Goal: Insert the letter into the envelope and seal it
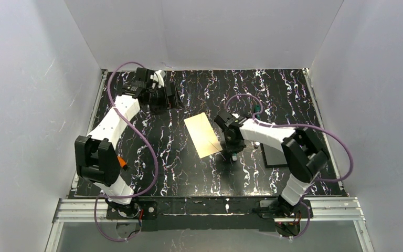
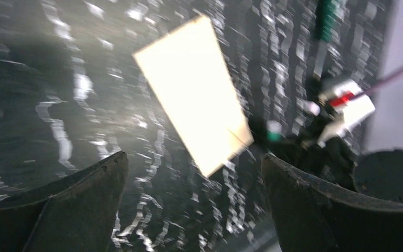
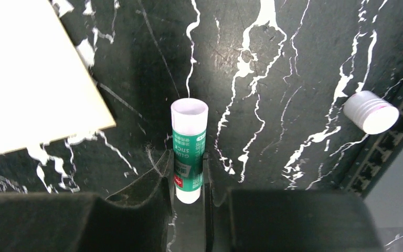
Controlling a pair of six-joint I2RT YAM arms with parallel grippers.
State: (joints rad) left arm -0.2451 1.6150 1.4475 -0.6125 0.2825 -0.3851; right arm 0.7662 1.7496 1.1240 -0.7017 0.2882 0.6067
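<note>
One pale cream oblong sheet, the envelope [image 1: 204,135] [image 2: 194,110] [image 3: 26,79], lies flat at the table's middle, with a thin seam line near its near end. The letter does not show as a separate piece. Just right of the envelope's near corner, my right gripper [image 1: 231,149] [image 3: 189,176] is shut on a green-and-white glue stick [image 3: 189,149], a finger pressed against each side of the tube. The stick's white cap [image 3: 371,112] lies apart on the table to the right. My left gripper [image 1: 170,97] [image 2: 194,210] hangs open at the back left, holding nothing.
The table [image 1: 189,173] is black with white marbling, inside white walls. A dark grey flat plate [image 1: 274,156] lies under the right arm near the table's right edge. Purple cables loop over both arms.
</note>
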